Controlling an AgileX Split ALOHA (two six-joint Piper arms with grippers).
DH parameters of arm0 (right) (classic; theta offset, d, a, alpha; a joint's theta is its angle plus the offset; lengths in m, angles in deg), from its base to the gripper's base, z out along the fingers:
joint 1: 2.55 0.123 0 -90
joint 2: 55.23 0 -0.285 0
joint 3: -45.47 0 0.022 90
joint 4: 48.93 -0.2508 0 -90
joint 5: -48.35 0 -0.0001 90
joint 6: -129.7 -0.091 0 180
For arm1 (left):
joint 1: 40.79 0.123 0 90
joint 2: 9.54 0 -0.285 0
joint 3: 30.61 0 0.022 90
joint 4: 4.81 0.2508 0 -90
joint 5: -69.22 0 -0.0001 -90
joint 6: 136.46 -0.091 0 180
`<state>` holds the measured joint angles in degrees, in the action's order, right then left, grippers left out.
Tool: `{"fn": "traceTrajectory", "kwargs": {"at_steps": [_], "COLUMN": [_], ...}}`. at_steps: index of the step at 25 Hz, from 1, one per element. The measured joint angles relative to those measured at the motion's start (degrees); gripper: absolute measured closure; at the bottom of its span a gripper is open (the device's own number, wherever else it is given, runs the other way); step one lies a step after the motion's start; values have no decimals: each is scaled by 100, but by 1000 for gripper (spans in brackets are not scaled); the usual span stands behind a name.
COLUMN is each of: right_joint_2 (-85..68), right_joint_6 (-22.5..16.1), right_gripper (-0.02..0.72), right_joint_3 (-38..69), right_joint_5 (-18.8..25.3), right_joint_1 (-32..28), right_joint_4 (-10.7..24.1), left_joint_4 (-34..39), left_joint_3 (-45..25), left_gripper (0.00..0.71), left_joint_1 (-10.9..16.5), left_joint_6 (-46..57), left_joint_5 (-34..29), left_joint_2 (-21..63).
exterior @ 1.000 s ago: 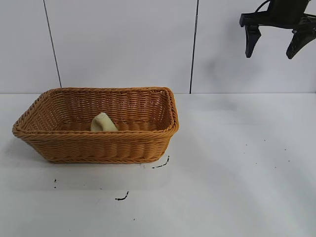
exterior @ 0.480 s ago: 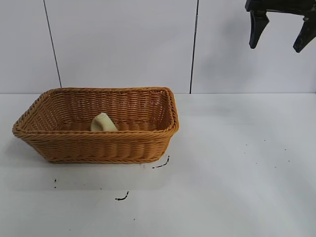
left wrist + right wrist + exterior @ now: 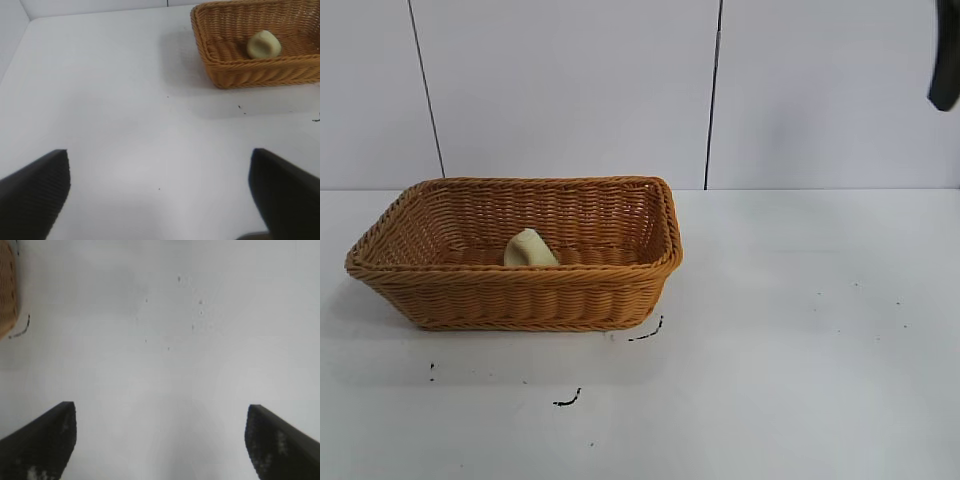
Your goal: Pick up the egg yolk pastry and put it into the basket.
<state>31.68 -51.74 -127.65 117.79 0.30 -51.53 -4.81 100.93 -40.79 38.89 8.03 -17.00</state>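
The pale yellow egg yolk pastry lies inside the orange-brown wicker basket at the left of the table. It also shows in the left wrist view, inside the basket. My right gripper is open and empty, high above the right side of the table; only one finger shows at the top right edge of the exterior view. My left gripper is open and empty over bare table, well away from the basket; it is out of the exterior view.
The white table carries small black marks near the basket's front right corner. A white panelled wall stands behind. A corner of the basket shows in the right wrist view.
My right gripper has risen and moved right, almost leaving the exterior view. The pastry and basket have not moved.
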Motion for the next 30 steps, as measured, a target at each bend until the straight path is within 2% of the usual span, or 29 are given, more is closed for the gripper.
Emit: {"fn": "traceTrajectory", "kwargs": {"at_steps": [6, 11, 13, 16, 21, 30], "right_joint_2": [-1894, -3511, -3856, -5169, -6460, -7896], "right_joint_6": [216, 372, 386, 410, 410, 410], "right_gripper": [49, 50, 50, 50, 50, 50], "right_joint_3": [1784, 3015, 3245, 3971, 4200, 4217], "right_joint_5": [-52, -709, -806, -1048, -1054, -1053], "right_joint_1": [0, 0, 0, 0, 0, 0], "right_joint_4": [0, 0, 0, -44, -44, -44], "left_joint_4": [0, 0, 0, 0, 0, 0], "left_joint_3": [0, 0, 0, 0, 0, 0], "left_gripper": [14, 14, 14, 14, 14, 14], "left_joint_1": [0, 0, 0, 0, 0, 0], "left_joint_6": [0, 0, 0, 0, 0, 0], "left_joint_5": [0, 0, 0, 0, 0, 0], "left_joint_2": [0, 0, 0, 0, 0, 0]}}
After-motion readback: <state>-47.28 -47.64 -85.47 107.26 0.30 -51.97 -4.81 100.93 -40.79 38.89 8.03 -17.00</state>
